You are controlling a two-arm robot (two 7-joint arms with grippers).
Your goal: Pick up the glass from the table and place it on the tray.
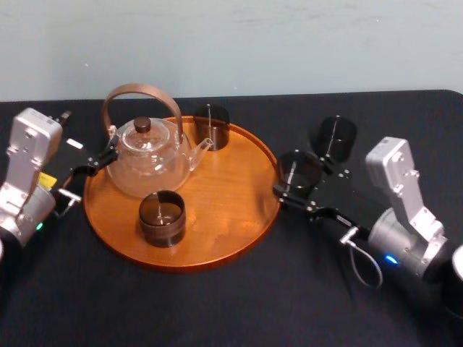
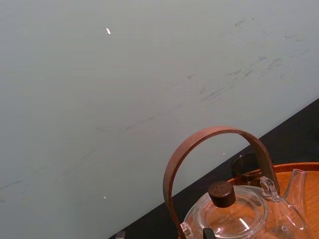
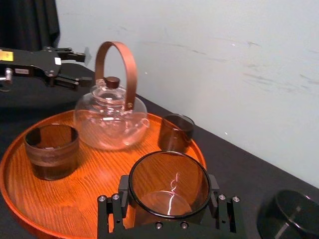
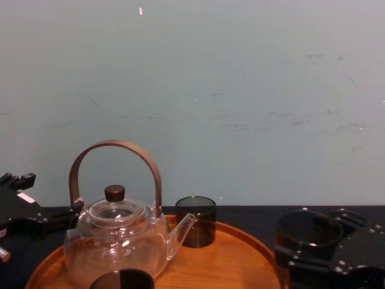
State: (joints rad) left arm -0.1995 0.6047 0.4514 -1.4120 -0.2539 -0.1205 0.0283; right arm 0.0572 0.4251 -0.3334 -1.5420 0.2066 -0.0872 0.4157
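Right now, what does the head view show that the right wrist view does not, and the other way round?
Head view, not right wrist view: silver housings of the left arm and right arm, plus a cable loop.
Right wrist view, not head view: a dark drape where the wall ends.
Both: the tray with the teapot, a near glass and a far glass on it; the right gripper shut on the glass beside the tray's rim; a spare glass on the table; the left gripper by the teapot.
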